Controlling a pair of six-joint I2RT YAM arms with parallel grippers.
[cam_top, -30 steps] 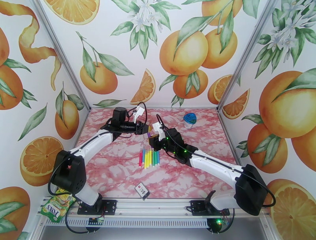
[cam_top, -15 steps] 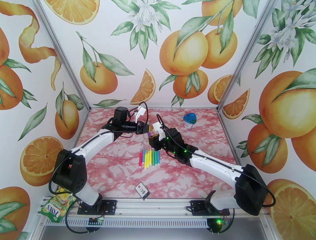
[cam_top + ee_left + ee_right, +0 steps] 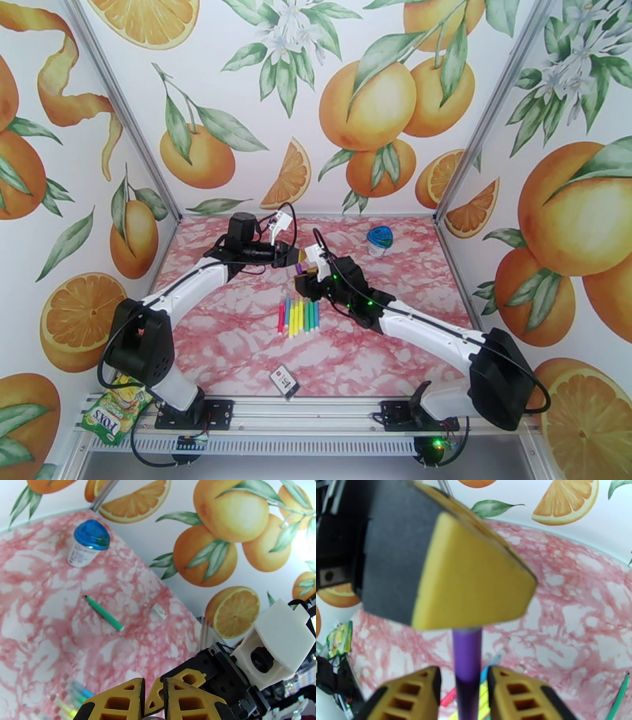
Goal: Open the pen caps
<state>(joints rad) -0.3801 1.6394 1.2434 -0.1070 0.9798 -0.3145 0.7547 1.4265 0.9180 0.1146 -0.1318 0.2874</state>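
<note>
Now right gripper (image 3: 464,672) slack around pen (image 3: 467,647)

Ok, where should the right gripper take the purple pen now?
Grip the purple pen on its barrel, below where the left gripper clamps its far end. Close the right gripper from both sides: its open fingers straddle the thin shaft, which runs in line with them.

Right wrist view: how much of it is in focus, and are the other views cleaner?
Right wrist: the left gripper looms close and soft, the purple pen is blurred too, the table behind somewhat sharper. Left wrist: the green pen and blue-lidded container are crisp, with glare at the right edge. Top external: evenly lit, no strong shadows.
</note>
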